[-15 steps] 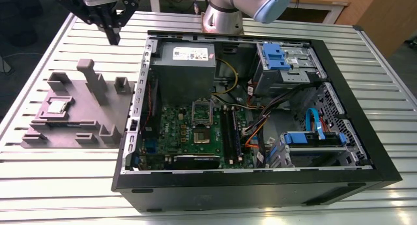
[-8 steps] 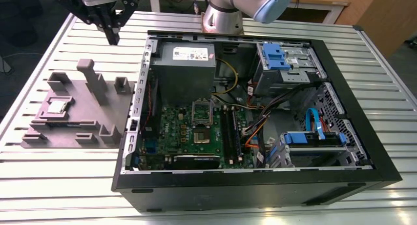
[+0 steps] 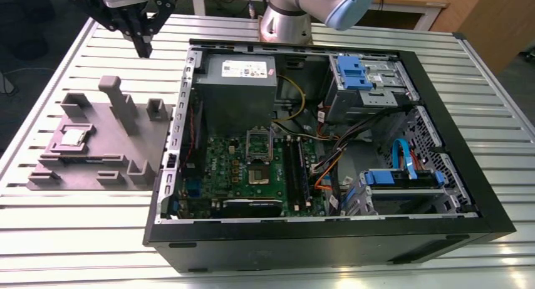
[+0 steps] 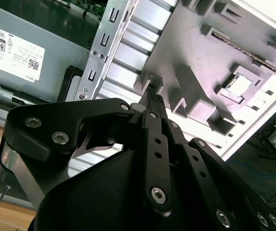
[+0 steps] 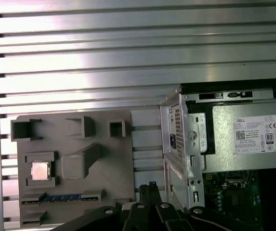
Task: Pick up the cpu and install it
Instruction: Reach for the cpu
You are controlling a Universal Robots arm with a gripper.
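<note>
— Looking at the surface, what is carrying everything?
— A slatted metal table (image 3: 50, 251) is carrying a grey fixture block (image 3: 113, 154) at the exterior view's left and an open computer case (image 3: 334, 242) across centre and right. Wooden furniture (image 3: 480, 19) is standing behind.
— And the cpu (image 3: 74, 137)?
— It is sitting in a recess of the block, apart from the motherboard (image 3: 222, 160) lying in the case. The gripper (image 3: 144, 49) is hovering at upper left, clenched and empty.
</note>
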